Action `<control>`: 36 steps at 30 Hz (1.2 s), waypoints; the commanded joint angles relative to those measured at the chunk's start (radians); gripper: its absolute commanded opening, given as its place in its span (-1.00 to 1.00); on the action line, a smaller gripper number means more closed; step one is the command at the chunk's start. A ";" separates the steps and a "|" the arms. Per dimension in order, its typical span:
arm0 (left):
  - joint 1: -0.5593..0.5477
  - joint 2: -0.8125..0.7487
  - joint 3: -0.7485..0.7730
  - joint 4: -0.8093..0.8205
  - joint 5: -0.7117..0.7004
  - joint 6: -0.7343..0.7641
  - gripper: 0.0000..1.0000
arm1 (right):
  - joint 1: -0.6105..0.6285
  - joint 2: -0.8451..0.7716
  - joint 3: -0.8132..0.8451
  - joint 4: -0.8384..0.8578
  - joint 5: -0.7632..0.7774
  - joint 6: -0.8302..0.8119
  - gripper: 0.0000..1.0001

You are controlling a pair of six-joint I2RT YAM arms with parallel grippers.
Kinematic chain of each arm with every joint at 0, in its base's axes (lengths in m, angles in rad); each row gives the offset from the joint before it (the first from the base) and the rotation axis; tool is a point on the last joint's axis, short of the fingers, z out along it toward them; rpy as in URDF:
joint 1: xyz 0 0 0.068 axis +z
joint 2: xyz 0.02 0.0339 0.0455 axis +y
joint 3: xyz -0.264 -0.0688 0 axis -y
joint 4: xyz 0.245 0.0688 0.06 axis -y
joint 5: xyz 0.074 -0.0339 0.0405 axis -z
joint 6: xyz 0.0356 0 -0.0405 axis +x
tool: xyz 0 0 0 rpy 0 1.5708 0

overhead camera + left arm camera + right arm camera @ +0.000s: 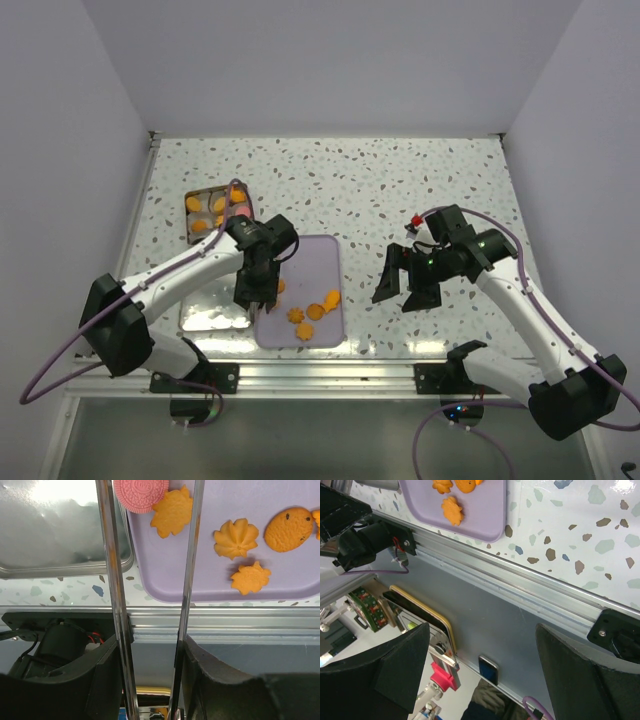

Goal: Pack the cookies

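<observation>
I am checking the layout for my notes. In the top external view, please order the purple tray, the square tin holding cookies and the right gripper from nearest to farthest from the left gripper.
From the left gripper, which holds the tongs:
1. the purple tray, directly under it.
2. the square tin, farther back, to the left.
3. the right gripper, far to the right.

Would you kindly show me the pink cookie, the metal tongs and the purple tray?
pink cookie (141, 494), left wrist view, middle of its embossed face.
metal tongs (117, 605), left wrist view, on the left blade.
purple tray (210, 585), left wrist view, bare floor near its front rim.
</observation>
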 commanded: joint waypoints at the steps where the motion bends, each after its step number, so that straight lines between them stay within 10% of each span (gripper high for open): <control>1: -0.003 0.025 0.032 0.028 -0.028 0.014 -0.03 | 0.004 -0.001 0.025 0.010 0.005 -0.013 0.80; 16: 0.042 0.019 0.190 -0.024 -0.076 0.057 -0.40 | 0.004 -0.002 0.029 0.004 0.010 -0.019 0.80; 36: 0.479 -0.068 0.215 0.005 -0.082 0.295 -0.38 | 0.004 -0.001 0.025 0.002 0.010 -0.020 0.80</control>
